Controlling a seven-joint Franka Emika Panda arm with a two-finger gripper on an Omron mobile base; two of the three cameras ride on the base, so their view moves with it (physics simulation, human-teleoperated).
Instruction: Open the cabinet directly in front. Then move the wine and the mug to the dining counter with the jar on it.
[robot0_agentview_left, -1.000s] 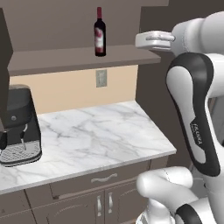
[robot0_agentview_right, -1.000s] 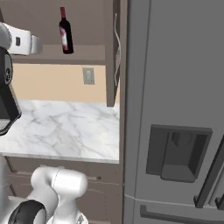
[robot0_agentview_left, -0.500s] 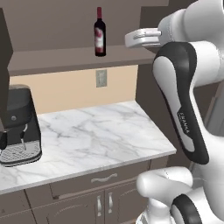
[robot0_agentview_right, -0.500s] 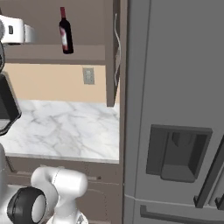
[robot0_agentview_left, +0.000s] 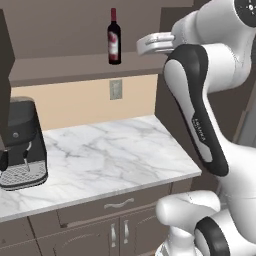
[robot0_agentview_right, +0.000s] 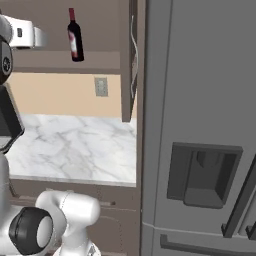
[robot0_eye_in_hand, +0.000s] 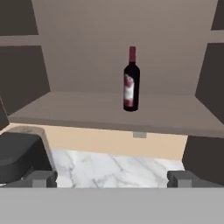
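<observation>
The cabinet (robot0_eye_in_hand: 109, 52) stands open, its right door (robot0_agentview_right: 131, 55) swung edge-on beside the refrigerator (robot0_agentview_right: 200, 125). The wine (robot0_eye_in_hand: 131, 79) stands upright on the cabinet's bottom shelf, alone and roughly central in the hand view. The gripper (robot0_eye_in_hand: 112, 178) is raised to shelf height, well back from the bottle, with its jaws spread fully apart and nothing between them. Below the shelf lies a marble worktop (robot0_agentview_left: 105, 155), with a black coffee machine (robot0_agentview_left: 22, 145) at its left end.
</observation>
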